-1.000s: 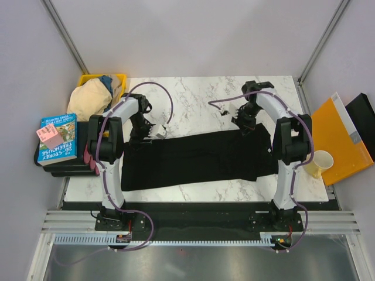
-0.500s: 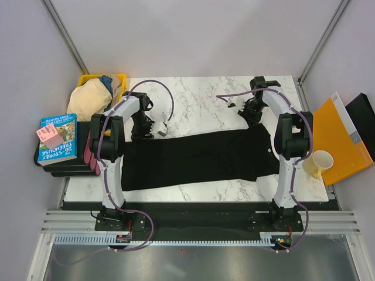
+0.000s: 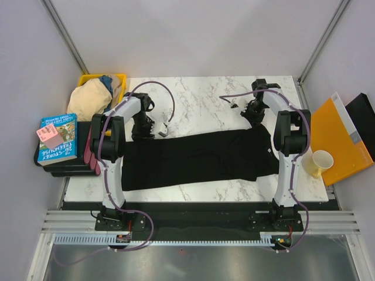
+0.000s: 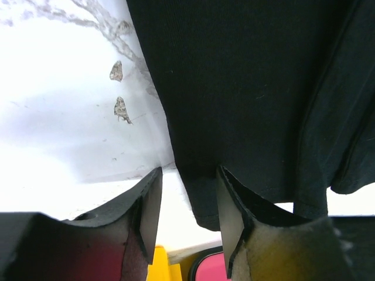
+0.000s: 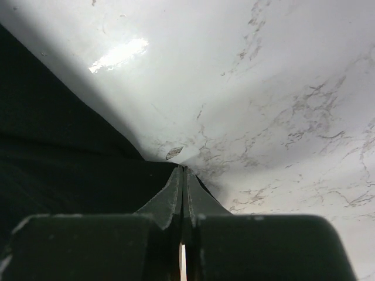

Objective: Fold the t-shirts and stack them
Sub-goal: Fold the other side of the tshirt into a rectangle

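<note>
The black t-shirt [image 3: 199,158] lies spread flat across the marble table [image 3: 199,96]. My left gripper [image 3: 150,127] is at its back left corner. In the left wrist view that gripper [image 4: 188,205] is open, and the cloth's corner [image 4: 205,205] hangs between the fingers against the right one. My right gripper [image 3: 253,114] is at the back right corner, and in its own view it [image 5: 183,171] is shut on the edge of the black cloth [image 5: 53,146]. A beige t-shirt [image 3: 89,98] and a blue one [image 3: 106,81] are bundled in the yellow bin [image 3: 120,78].
Books [image 3: 57,139] are stacked off the table's left edge, beside pink items [image 3: 89,153]. An orange folder [image 3: 337,137] and a pale yellow cup [image 3: 320,161] sit off the right edge. Bare marble lies behind the black shirt.
My right gripper moved back and to the right, drawing the shirt's back right corner with it. My left gripper's jaws have narrowed around the back left corner.
</note>
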{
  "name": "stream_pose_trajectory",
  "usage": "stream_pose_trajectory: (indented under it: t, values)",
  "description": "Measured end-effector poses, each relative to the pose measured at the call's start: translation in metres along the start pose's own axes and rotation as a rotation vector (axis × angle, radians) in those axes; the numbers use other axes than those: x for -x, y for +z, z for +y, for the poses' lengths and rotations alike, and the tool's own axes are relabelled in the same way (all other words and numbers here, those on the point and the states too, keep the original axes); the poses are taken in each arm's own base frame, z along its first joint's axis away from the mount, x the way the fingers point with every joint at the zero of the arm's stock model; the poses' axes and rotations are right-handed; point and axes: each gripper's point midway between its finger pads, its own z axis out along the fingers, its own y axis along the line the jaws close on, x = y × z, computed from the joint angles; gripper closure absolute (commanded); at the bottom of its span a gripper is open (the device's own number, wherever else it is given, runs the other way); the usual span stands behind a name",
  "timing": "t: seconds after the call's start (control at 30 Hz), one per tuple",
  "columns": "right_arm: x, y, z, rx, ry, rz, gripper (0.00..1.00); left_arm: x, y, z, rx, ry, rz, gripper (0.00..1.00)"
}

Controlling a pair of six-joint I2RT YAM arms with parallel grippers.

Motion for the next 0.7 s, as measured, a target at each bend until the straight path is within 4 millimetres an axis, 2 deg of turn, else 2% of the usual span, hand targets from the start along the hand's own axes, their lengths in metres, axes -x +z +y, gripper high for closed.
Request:
stream_pose_trajectory:
  t: [0.3,0.63,0.7]
  values:
    - [-0.007,-0.001,-0.004,-0.032,0.01,0.018,1.0,-0.013,0.002,-0.003,0.02,-0.005,0.058,0.57]
    - [-0.029,-0.006,-0.008,-0.09,0.016,0.063,1.0,-0.041,0.003,-0.014,0.016,-0.03,0.212,0.59]
    - [-0.03,-0.006,-0.009,-0.094,0.018,0.064,0.94,-0.046,0.003,-0.016,0.01,-0.036,0.239,0.59]
